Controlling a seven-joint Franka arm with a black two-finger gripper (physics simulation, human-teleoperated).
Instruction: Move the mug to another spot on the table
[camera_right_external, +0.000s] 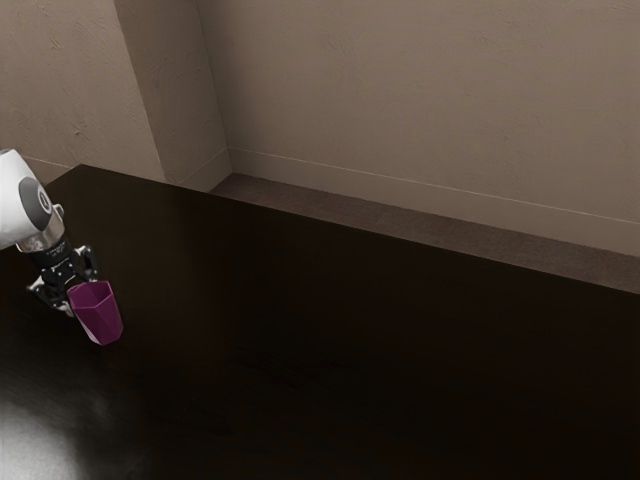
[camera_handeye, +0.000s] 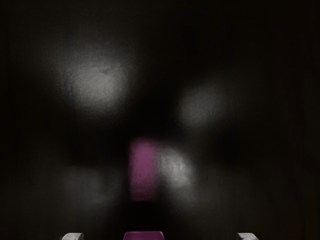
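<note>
Mug (camera_right_external: 97, 312), purple, tilts just below the jaws above the dark bench (camera_right_external: 350, 330). Whether they pinch it, cannot tell.

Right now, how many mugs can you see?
1. The mug, tilted, sits just below the tool at the exterior view's far left. Nothing here could hide another.
</note>
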